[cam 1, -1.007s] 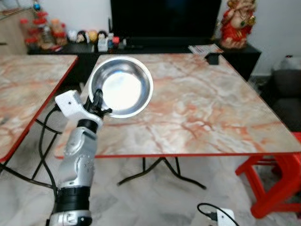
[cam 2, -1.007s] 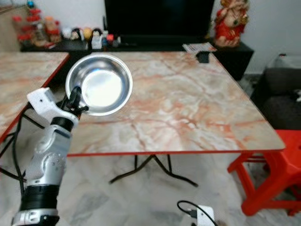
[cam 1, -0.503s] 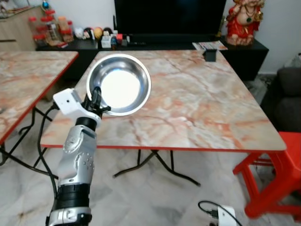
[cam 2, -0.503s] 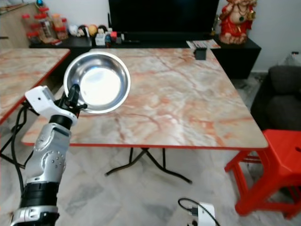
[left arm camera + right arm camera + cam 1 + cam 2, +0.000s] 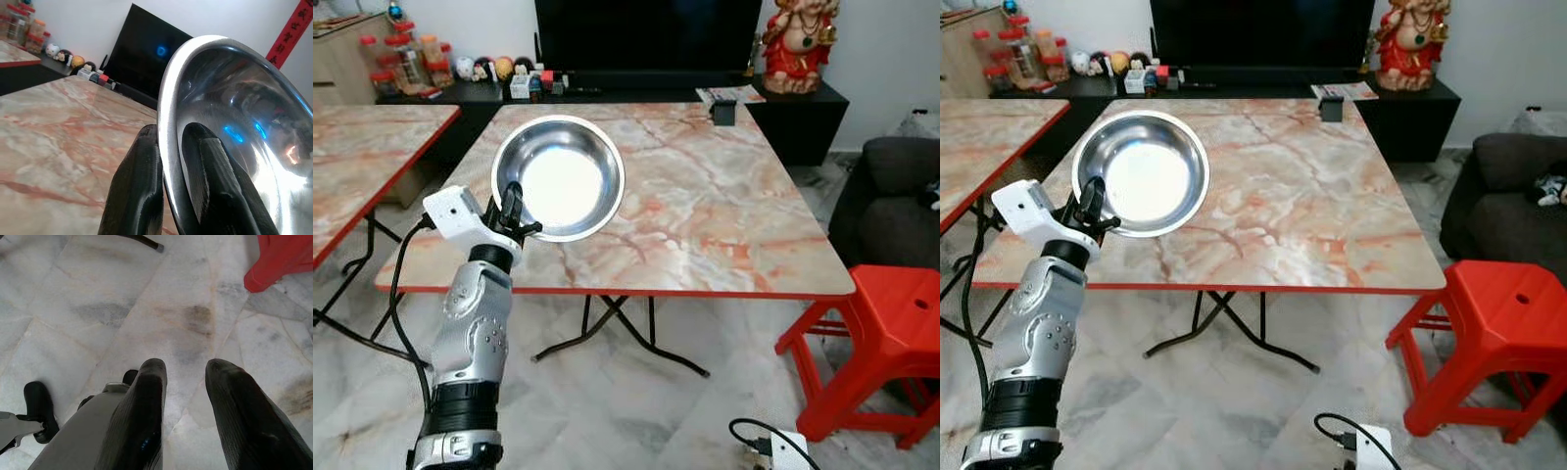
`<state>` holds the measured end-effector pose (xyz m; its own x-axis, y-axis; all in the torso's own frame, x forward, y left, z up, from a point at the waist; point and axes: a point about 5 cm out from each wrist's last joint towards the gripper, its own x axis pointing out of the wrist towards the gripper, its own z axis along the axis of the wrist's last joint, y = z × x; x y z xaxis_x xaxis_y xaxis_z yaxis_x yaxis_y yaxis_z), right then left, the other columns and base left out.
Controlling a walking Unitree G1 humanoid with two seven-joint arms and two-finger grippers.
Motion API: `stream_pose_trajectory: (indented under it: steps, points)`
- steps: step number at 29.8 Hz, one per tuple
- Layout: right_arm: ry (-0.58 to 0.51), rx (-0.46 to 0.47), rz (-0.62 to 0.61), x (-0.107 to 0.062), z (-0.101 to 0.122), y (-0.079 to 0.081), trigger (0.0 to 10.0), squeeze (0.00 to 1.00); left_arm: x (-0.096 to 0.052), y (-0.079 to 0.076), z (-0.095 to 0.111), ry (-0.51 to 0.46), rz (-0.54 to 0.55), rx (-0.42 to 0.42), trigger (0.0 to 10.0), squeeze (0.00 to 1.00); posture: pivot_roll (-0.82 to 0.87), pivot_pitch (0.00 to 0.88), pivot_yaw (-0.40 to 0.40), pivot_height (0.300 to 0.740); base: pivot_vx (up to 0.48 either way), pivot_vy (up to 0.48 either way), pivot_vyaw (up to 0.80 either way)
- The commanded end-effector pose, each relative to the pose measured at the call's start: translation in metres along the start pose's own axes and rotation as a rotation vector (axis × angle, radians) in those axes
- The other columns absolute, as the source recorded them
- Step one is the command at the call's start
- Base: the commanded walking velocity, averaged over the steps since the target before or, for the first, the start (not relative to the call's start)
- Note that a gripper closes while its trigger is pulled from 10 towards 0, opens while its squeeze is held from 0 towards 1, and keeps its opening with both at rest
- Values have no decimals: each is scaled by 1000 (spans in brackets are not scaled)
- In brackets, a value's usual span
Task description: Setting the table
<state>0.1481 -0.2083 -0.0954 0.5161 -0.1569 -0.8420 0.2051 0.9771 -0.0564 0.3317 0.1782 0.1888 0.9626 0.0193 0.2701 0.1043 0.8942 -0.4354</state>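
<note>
Steel bowl [image 5: 559,178] is held tilted above the near-left edge of the marble surface [image 5: 705,206], rim pinched by the left gripper [image 5: 168,161]; bare top spreads to its right. Bowl is shiny, shallow, w/ rolled rim. One bowl, one red stool [image 5: 876,338]. Right gripper [image 5: 183,382] hangs parted over floor

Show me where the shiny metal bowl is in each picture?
Left eye view: the steel bowl is upper left, held up by the left pincer over the marble table.
Right eye view: upper left again, by the table's near left corner.
Left wrist view: its rim is pinched between the black fingers.
Right wrist view: floor tiles and the right pincer.
Shared landmark: the black TV.
</note>
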Motion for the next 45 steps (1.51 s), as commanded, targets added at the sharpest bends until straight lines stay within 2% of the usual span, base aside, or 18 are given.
stream_pose_trajectory:
  steps: [1, 13, 45]
  points:
    - [-10, 13, -4, 0, 3, -2, 10000, 0, 0, 1, 3, -14, 4, 19, 10000, 0, 0, 0, -4, 725, 0, 0, 0]
    - [-11, -10, -5, 0, 3, -2, 10000, 0, 1, 4, 5, -20, 14, 25, 10000, 0, 2, 0, -8, 725, 156, 0, 0]
    - [-17, 18, 19, 1, 5, 1, 10000, 0, -2, -3, 0, -14, 5, 5, 10000, 0, 6, 0, -18, 725, 331, 0, -35]
